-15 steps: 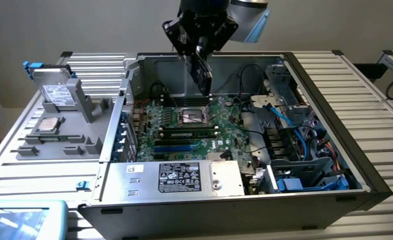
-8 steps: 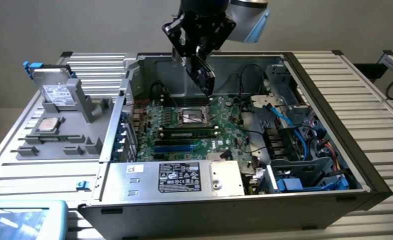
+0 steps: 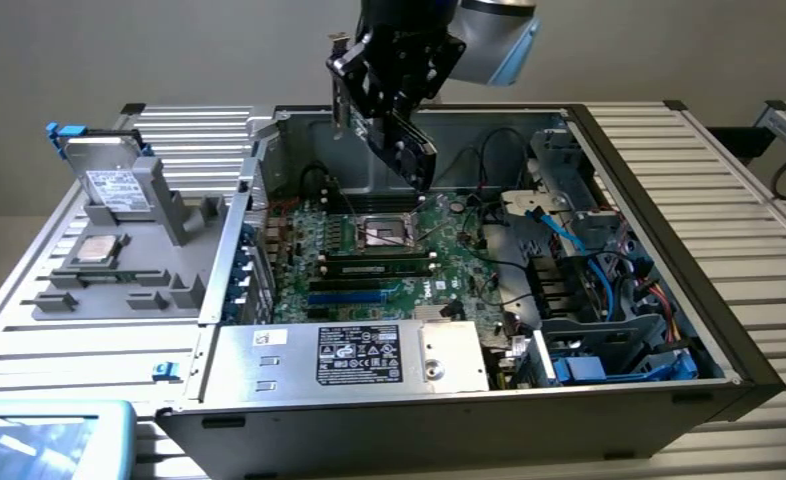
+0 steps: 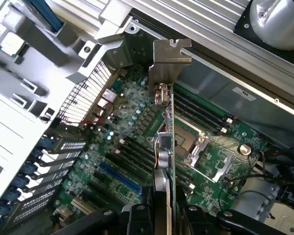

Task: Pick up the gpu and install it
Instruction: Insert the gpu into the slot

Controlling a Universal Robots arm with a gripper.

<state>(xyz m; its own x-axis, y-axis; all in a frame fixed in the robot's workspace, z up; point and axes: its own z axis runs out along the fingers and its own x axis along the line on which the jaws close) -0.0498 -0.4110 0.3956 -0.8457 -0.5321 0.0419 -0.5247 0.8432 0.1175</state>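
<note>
Gripper [image 3: 390, 95], jaws clamped on the gpu [image 3: 409, 150], hangs above the motherboard [image 3: 366, 270]. The card's long axis runs steeply down from the jaws, bracket [image 4: 169, 58] end farthest from the motherboard.

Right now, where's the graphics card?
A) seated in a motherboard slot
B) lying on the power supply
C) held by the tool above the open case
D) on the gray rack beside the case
C: the tool grips the graphics card, which hangs tilted above the motherboard, clear of the slots.
</note>
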